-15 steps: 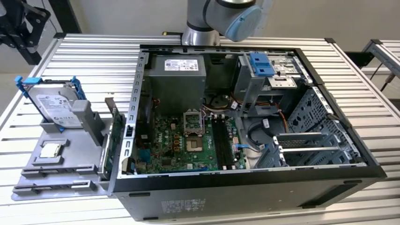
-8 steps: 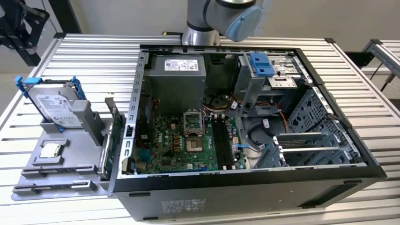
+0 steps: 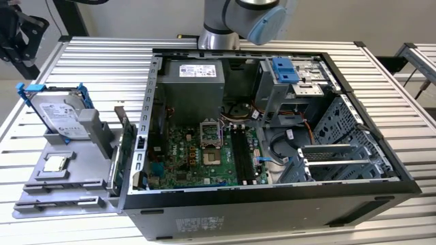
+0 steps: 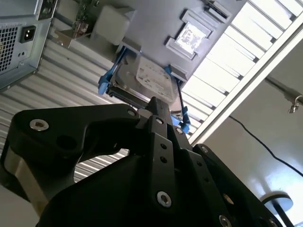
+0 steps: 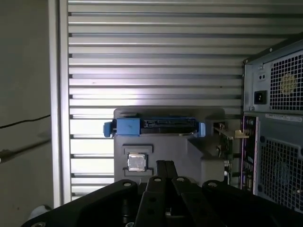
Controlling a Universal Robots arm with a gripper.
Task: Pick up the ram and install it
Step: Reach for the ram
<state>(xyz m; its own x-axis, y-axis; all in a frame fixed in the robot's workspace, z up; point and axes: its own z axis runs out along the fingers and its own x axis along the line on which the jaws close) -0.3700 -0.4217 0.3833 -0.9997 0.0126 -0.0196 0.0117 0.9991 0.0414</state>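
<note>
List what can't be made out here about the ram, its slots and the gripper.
The ram: exterior view, in the holders at the tray's front end; chips unreadable.
Memory slots: exterior view, too small to judge their latches.
Arm: cut off by the exterior view's top edge.
Hard drive: second wrist view, near end hidden behind the gripper.
</note>
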